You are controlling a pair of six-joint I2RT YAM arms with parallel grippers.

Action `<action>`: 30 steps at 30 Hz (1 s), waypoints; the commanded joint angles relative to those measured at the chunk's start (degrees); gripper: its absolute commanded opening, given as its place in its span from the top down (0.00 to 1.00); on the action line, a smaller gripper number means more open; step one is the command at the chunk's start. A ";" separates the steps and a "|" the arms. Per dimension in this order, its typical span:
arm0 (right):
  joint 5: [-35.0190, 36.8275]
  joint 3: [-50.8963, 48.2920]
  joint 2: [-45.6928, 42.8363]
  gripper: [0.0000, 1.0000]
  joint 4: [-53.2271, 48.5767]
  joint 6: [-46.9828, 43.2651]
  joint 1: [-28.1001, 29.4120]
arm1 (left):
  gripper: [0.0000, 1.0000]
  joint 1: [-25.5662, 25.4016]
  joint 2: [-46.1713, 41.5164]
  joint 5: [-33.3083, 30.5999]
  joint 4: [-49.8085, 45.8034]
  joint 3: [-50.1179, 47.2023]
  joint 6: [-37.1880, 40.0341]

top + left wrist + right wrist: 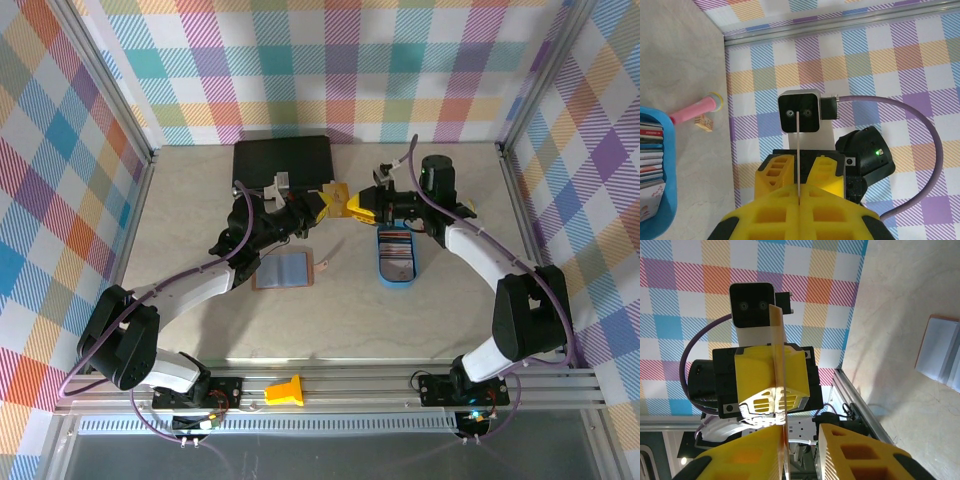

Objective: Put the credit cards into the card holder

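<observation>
A black case [282, 158] lies farther back than the blue tray [397, 283].

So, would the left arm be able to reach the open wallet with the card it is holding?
Probably yes. The wallet lies open on the table close to the left gripper, with nothing on it. The right gripper's open jaws straddle the card's other end, so it should back off first.

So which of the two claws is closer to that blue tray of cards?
Right. The right gripper hangs just beyond the far-left corner of the blue tray; the left gripper faces it from further left.
</observation>
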 commanded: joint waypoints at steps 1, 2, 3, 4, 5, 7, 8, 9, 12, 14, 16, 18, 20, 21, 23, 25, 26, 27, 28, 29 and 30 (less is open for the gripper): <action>0.20 -1.55 -0.45 0.79 8.63 5.17 0.20 | 1.00 -0.41 -1.30 0.60 2.88 -0.71 0.69; 0.43 -1.84 -0.32 0.80 10.19 6.19 0.29 | 1.00 -0.38 -1.39 0.50 2.96 -0.83 0.74; 0.56 -2.21 -0.27 0.81 11.34 6.88 0.44 | 1.00 -0.38 -1.51 0.46 2.95 -0.97 0.76; 0.57 -2.38 -0.19 0.82 11.84 7.23 0.38 | 1.00 -0.38 -1.51 0.42 3.01 -1.00 0.72; 0.71 -2.50 -0.16 0.83 12.34 7.40 0.46 | 1.00 -0.38 -1.54 0.32 3.05 -1.06 0.73; 0.76 -2.93 0.02 0.85 13.81 8.01 0.56 | 1.00 -0.39 -1.68 0.17 2.54 -1.11 0.74; 0.73 -3.09 0.17 0.85 14.63 8.35 0.71 | 1.00 -0.38 -1.76 0.06 2.06 -1.11 0.74; 0.58 -3.28 0.38 0.87 15.69 8.84 0.72 | 1.00 -0.38 -1.91 -0.08 1.46 -1.20 0.72; 0.64 -3.55 0.83 0.96 17.91 9.99 0.75 | 1.00 -0.30 -2.55 -0.62 -0.03 -1.49 1.11; 1.04 -3.89 0.72 1.00 18.34 9.64 0.82 | 0.83 0.09 -3.11 -0.89 -1.93 -1.77 1.29; 2.10 -4.25 0.37 1.00 16.62 7.94 0.73 | 0.54 1.30 -4.34 -0.36 -4.70 -2.19 2.03; 4.79 -4.75 -0.86 1.00 12.01 4.02 0.78 | 0.32 3.40 -7.23 0.06 -9.87 -3.25 4.74; 7.83 -5.26 -2.60 1.00 6.24 -0.94 0.97 | 0.00 6.42 -10.61 1.64 -17.50 -4.02 9.44; 9.84 -5.36 -3.57 1.00 2.11 -4.03 1.16 | 0.00 8.30 -12.36 3.16 -22.05 -4.47 12.23; 14.40 -6.34 -5.48 1.00 -3.07 -8.99 2.27 | 0.00 12.47 -15.69 5.62 -28.94 -6.16 16.37; 18.96 -8.56 -7.04 1.00 -3.61 -11.37 4.01 | 0.00 16.96 -18.87 7.78 -32.88 -8.91 19.16; 21.38 -9.96 -7.54 1.00 -3.10 -11.89 5.13 | 0.00 19.19 -20.30 9.46 -33.32 -10.88 20.46; 23.57 -11.41 -8.11 1.00 -1.88 -12.30 6.20 | 0.00 21.04 -21.10 11.15 -33.51 -12.52 21.90; 26.06 -13.10 -8.55 1.00 0.08 -12.60 7.66 | 0.00 23.07 -21.68 12.63 -35.26 -13.78 23.82; 28.54 -14.72 -8.62 1.00 1.92 -12.63 9.10 | 0.00 24.75 -21.90 13.67 -37.56 -14.56 26.07; 30.85 -15.81 -8.37 1.00 3.26 -12.54 10.46 | 0.00 25.93 -22.08 14.12 -40.20 -14.96 29.36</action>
